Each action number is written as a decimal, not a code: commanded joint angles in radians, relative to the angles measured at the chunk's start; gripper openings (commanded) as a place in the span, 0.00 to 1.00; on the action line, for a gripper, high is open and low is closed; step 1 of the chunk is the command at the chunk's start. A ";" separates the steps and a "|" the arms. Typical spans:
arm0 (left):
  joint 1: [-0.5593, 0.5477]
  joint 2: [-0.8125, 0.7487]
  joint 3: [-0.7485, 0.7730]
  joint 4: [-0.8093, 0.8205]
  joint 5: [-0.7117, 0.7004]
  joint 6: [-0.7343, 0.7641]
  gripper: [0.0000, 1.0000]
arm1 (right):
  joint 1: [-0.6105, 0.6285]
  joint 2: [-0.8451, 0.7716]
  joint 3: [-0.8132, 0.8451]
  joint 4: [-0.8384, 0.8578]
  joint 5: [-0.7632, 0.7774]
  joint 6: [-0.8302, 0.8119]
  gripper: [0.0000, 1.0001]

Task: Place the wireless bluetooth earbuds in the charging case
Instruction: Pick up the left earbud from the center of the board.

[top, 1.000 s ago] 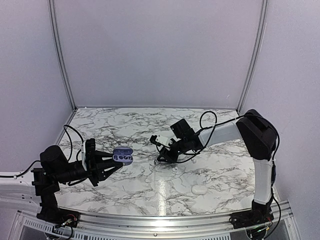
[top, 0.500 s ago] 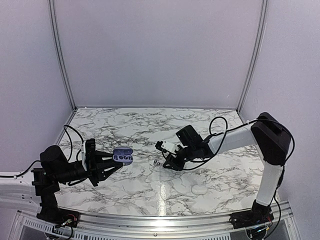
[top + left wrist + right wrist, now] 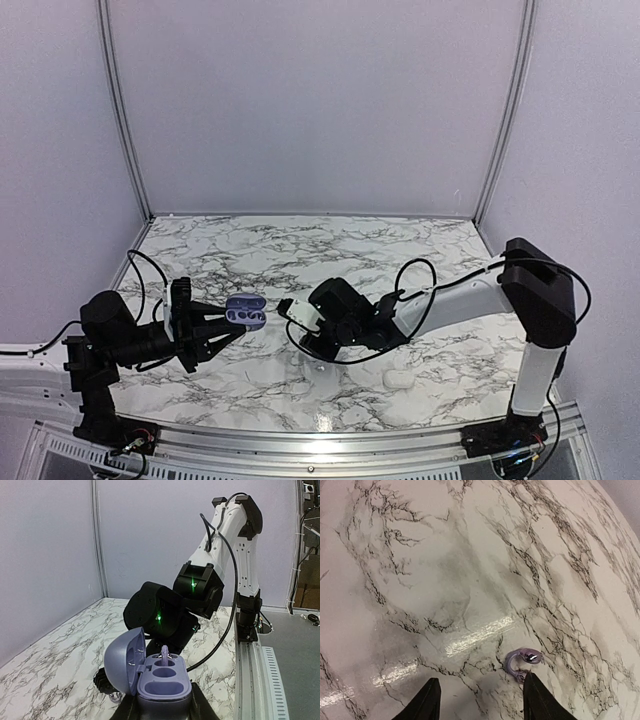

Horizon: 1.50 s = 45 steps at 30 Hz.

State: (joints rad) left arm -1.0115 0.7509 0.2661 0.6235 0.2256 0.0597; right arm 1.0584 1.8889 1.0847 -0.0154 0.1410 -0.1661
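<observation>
My left gripper [image 3: 222, 322] is shut on an open purple charging case [image 3: 245, 312] and holds it above the table. In the left wrist view the case [image 3: 162, 682] has its lid swung left, and one small purple earbud [image 3: 164, 655] stands in its far slot. The near slots are empty. My right gripper [image 3: 303, 325] is low over the marble, just right of the case. In the right wrist view it [image 3: 481, 702] is open. A shiny purple-grey C-shaped earbud [image 3: 521, 662] lies on the table just inside its right fingertip [image 3: 535, 700], and I cannot tell whether they touch.
A white pebble-shaped case [image 3: 398, 379] lies on the marble table [image 3: 250, 375] near the front right. The right arm's cable [image 3: 415, 275] loops above its forearm. A metal rail [image 3: 300, 440] runs along the near edge.
My right arm has swung left across the table, ending close to the held case. My left arm and the case have not moved.
</observation>
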 commanded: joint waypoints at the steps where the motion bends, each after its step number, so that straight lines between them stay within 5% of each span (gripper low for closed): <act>1: 0.007 -0.023 -0.007 0.022 -0.007 0.003 0.00 | 0.009 0.048 0.032 0.006 0.091 0.021 0.50; 13: 0.007 -0.033 -0.009 0.022 -0.011 0.005 0.00 | -0.014 0.111 0.060 0.047 0.126 -0.037 0.46; 32: 0.007 -0.026 -0.007 0.022 -0.021 0.009 0.00 | -0.099 0.127 0.070 0.050 0.000 -0.067 0.26; 45: 0.007 -0.028 -0.008 0.022 -0.023 0.005 0.00 | -0.169 0.146 0.076 0.022 -0.190 -0.051 0.27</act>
State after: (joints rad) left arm -1.0111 0.7361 0.2657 0.6235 0.2146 0.0601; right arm 0.9192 2.0060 1.1427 0.0433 0.0387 -0.2214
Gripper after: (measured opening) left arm 0.260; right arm 0.272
